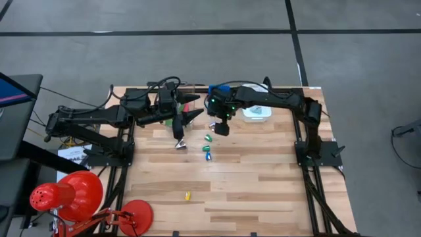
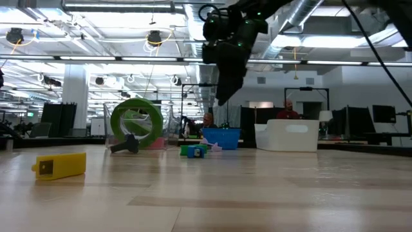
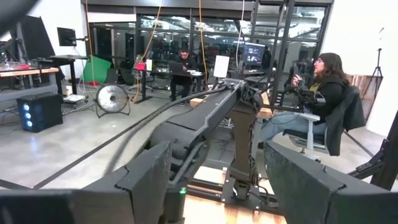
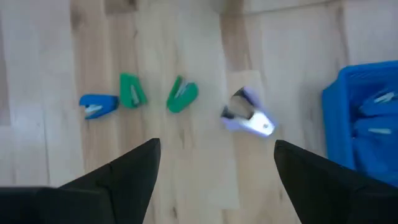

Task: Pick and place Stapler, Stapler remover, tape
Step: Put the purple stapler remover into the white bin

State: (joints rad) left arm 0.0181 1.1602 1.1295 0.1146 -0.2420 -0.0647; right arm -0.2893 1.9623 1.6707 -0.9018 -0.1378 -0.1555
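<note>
Tape (image 2: 136, 124), a green roll, stood on edge toward the worktop's (image 1: 263, 178) far side. Blue bin (image 4: 364, 118) held blue pieces; white bin's (image 1: 255, 113) contents were unclear. Right tool (image 4: 214, 163), released and empty, hung over a silver staple remover (image 4: 249, 117), two green mini staplers and a blue one (image 4: 98, 104). Left tool (image 3: 214, 180), jaws apart, pointed into the room at a seated person (image 3: 314, 102).
</note>
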